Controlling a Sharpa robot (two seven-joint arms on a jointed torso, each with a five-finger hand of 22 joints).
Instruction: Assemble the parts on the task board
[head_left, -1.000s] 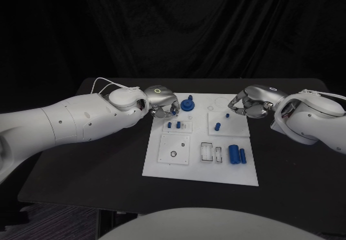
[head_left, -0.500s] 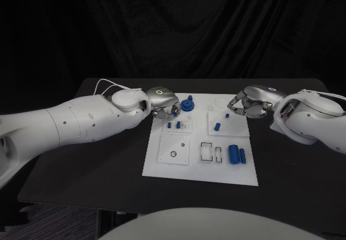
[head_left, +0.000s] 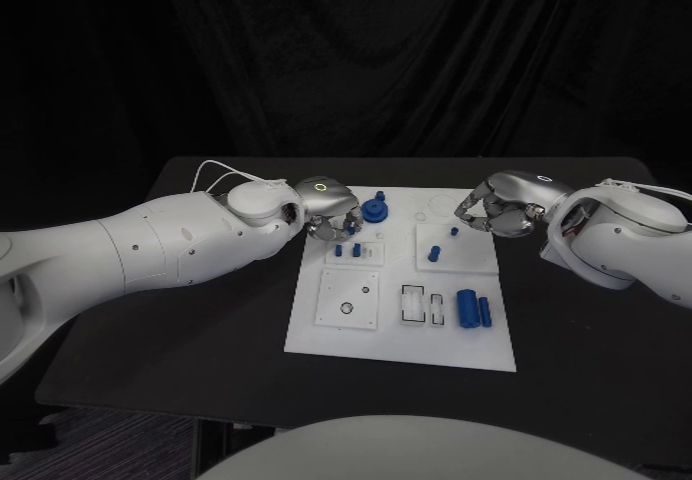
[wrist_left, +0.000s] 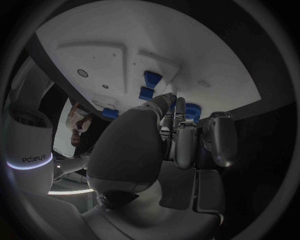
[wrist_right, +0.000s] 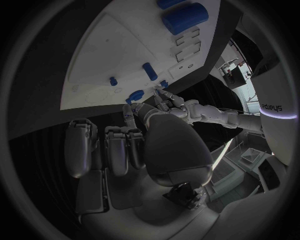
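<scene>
The white task board (head_left: 378, 330) lies in the middle of the black table. My left hand (head_left: 329, 207) hovers over its far left corner and pinches a small blue part (head_left: 351, 224) at its fingertips, close to the round blue part (head_left: 375, 210). In the left wrist view the left hand's thumb (wrist_left: 164, 102) points down at the task board (wrist_left: 125, 45) beside a blue piece (wrist_left: 192, 110). Two small blue pegs (head_left: 346, 250) stand just in front of that hand. My right hand (head_left: 498, 207) hangs over the far right corner with curled fingers (wrist_right: 119, 145) and holds nothing; blue pegs (head_left: 453, 231) (head_left: 434, 254) stand beside it.
A large blue cylinder (head_left: 466, 305) and a thinner one (head_left: 486, 313) lie on the board's near right part, next to two rectangular slots (head_left: 426, 303). A square plate with round holes (head_left: 349, 297) sits at the near left. Bare black table (head_left: 188, 330) surrounds the board.
My left hand has shifted slightly to the right, toward the round blue part. The right hand has hardly moved.
</scene>
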